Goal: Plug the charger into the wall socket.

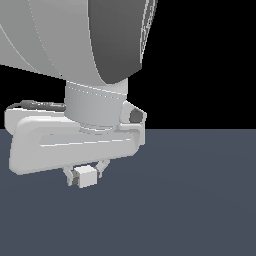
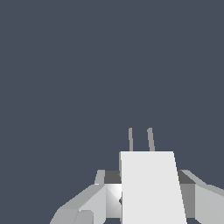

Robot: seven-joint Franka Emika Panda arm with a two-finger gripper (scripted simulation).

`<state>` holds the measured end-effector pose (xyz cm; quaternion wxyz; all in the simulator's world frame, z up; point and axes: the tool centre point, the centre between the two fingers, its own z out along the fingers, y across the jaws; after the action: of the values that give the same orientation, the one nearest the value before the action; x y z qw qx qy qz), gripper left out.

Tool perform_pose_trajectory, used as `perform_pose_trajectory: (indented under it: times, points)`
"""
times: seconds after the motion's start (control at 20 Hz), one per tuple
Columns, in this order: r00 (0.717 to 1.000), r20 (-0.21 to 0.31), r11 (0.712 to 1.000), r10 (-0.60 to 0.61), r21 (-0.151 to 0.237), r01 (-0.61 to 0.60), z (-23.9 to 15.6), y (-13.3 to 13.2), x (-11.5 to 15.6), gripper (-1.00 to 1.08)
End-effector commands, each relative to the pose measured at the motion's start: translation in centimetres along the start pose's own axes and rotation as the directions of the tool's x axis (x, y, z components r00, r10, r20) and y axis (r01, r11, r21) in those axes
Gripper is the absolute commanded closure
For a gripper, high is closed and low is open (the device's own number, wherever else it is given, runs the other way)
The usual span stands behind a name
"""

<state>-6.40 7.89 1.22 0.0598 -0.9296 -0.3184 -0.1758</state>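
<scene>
Flat slate-grey ground [image 1: 200, 200] filled the lower half of the exterior view, with plain black behind it. Close to the camera, the arm's large pale wrist housing [image 1: 75, 140] took up much of the exterior view's left, reaching down from the top edge.

Beneath that housing the gripper [image 1: 84, 174] pointed down at the ground, its two short fingers [image 1: 66, 173] drawn in narrow against either side of the charger [image 1: 86, 176]. The small white cube sat clamped between them, held clear above the ground and slightly tilted in the exterior view.

From the wrist view the charger [image 2: 151, 188] showed as a broad white face between the grey fingers [image 2: 87, 203], one on each side, both pressed to its flanks. Two thin grey prongs [image 2: 150, 139] stood out of the cube's far edge, side by side and apart, pointing away from the wrist over the bare grey ground [image 2: 87, 65].

No upright plate with dots appeared in either view, so the wall socket's place could not be told.
</scene>
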Motion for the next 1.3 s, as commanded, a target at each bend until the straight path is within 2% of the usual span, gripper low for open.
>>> perform_pose_trajectory:
  times: [0.0,0.65,1.0,1.25]
  points:
    - [1.0,-0.001,1.0,0.0,-0.001,0.0,0.0,0.0,0.0,1.08]
    - [1.0,-0.002,1.0,0.022,-0.009,-0.022,-0.2,0.3,0.3,1.08]
    - [0.992,-0.009,0.991,0.125,-0.048,-0.125,-1.0,1.5,1.7,1.08]
    - [0.972,-0.02,0.968,0.235,-0.09,-0.236,-2.0,2.9,3.0,1.08]
